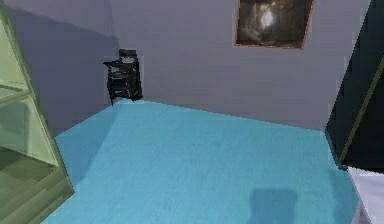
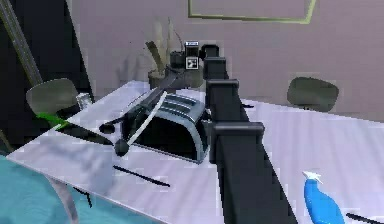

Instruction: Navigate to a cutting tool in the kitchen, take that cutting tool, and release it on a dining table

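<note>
Sitting by the gripper [image 2: 120,140] is a toaster [image 2: 183,124] — whether the gripper holds anything, I cannot tell.

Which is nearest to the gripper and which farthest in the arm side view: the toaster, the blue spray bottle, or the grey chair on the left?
1. Toaster, just right of the gripper on the table.
2. Grey chair, past the table's left end.
3. Blue spray bottle, at the view's bottom right.
</note>
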Tool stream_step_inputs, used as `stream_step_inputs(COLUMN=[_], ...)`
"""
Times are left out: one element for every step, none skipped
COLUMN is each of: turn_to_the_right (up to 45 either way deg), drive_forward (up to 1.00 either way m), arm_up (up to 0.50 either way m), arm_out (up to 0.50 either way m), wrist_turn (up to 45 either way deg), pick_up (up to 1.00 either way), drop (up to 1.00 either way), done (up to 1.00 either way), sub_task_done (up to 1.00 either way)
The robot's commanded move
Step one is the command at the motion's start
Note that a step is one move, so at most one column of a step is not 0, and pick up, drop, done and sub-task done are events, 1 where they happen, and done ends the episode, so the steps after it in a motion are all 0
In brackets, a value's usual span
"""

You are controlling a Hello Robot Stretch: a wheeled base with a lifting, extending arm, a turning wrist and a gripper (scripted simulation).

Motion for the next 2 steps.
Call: stream_step_inputs(turn_to_the_right=[0.0, 0.0], drive_forward=[0.0, 0.0], arm_up=[0.0, 0.0], arm_out=[0.0, 0.0], wrist_turn=[45.0, 45.0], pick_up=[0.0, 0.0], drop=[0.0, 0.0], done=[0.0, 0.0], sub_task_done=[0.0, 0.0])
